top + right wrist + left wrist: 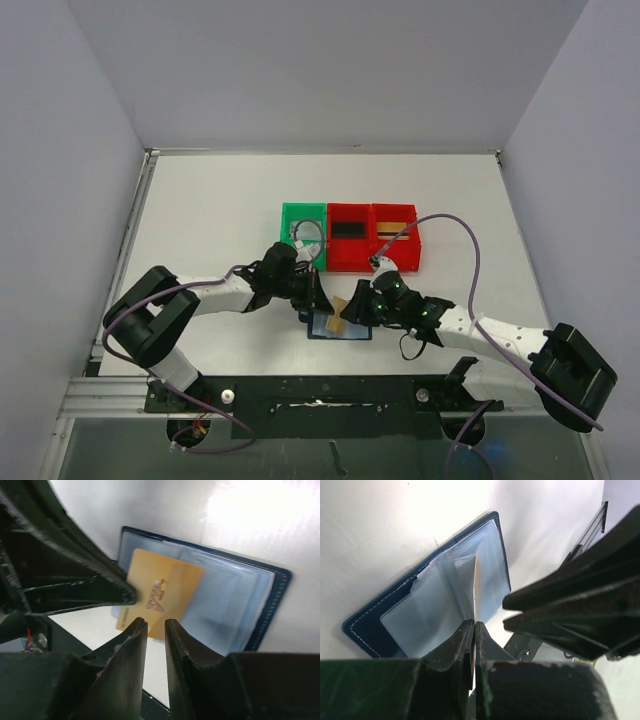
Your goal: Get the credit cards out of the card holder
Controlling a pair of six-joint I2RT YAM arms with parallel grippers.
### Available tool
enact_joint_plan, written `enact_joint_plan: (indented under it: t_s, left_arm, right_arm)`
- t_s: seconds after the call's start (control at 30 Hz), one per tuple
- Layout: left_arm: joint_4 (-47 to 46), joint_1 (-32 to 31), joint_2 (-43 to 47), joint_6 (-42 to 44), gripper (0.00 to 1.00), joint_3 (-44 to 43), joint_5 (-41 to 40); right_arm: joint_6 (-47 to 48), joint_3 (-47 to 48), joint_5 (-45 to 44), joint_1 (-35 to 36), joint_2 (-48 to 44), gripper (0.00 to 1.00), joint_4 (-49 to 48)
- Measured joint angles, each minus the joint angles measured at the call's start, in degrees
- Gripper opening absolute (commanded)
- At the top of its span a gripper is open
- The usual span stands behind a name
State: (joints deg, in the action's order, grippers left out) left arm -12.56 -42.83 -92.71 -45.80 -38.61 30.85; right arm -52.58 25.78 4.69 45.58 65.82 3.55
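– While your left arm reaches in from the left, its left gripper [473,625] is pinched almost to nothing on the gold card [162,592]. Your left wrist view sees that card edge-on, running straight into the slit between the fingers.

– Agreed, you have it by its left edge. Its face leans over the holder [345,331], with one corner sticking out past the navy cover. Whether the other end sits in a pocket, I cannot tell you.

– And the holder itself?

– It lies open on the table [220,220], just ahead of your arm bases, under both grippers. The cover is down and the clear pockets [427,615] face up. One leaf [464,580] stands up beside the card.

– Moving right: your right gripper [155,625] hangs over the card's lower edge. Its fingers [131,635] stand a narrow gap apart and clamp nothing; the card shows through that gap. I cannot say if the tips touch it.

– Behind them you have three trays in a row, side by side. The green tray [303,207] is on the left, and I cannot make out what is in it. The middle tray [350,263], red, holds a black card [348,229].

– The right tray [400,263], also red, holds a striped card [393,228].
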Motion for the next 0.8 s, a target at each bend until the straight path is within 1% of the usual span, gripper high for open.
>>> enact_joint_plan:
  t_s: [0.07,0.17,0.27,0.3,0.37,0.5,0.57,0.6,0.7,0.8]
  left_arm:
    - [0.11,0.68,0.00,-0.04,0.00,0.00,0.59]
    - [0.09,1.07,-0.13,-0.24,0.00,0.00,0.92]
    - [0.15,1.05,-0.66,-0.26,0.07,0.00,0.90]
    - [0.24,1.03,-0.83,-0.22,0.11,0.02,0.87]
    - [0.26,1.03,-1.01,-0.33,0.16,0.31,0.85]
    - [-1.29,0.61,-1.33,-1.64,0.20,1.88,0.94]
    - [-1.75,-0.15,-2.71,-2.03,0.19,2.03,1.01]
    - [-2.05,-0.72,-3.65,-2.12,0.18,2.03,1.05]
    - [-3.30,-2.19,-4.94,-3.04,0.08,2.03,1.51]
    - [-3.56,-3.37,-4.94,-3.26,0.02,1.77,0.46]
  right_arm:
    - [-2.01,-0.46,-2.19,1.86,-0.70,0.26,-2.45]
    - [-3.76,-0.81,-4.22,2.25,0.24,0.26,-4.72]
    - [-4.92,-0.83,-5.44,2.21,3.52,0.26,-5.81]
    - [-5.46,-0.90,-6.05,2.23,4.96,0.26,-5.88]
    - [-6.67,-1.57,-6.78,2.19,6.75,0.25,-6.14]
    - [-8.33,-2.49,-7.17,2.12,6.93,0.19,-8.07]
    - [-8.98,-3.17,-7.63,2.14,6.88,0.19,-8.94]
    - [-9.29,-3.50,-7.78,2.14,6.82,0.19,-9.49]
    - [-9.88,-4.63,-8.11,2.14,6.36,0.19,-11.23]
    - [-10.29,-5.68,-8.35,2.14,5.16,0.19,-11.45]
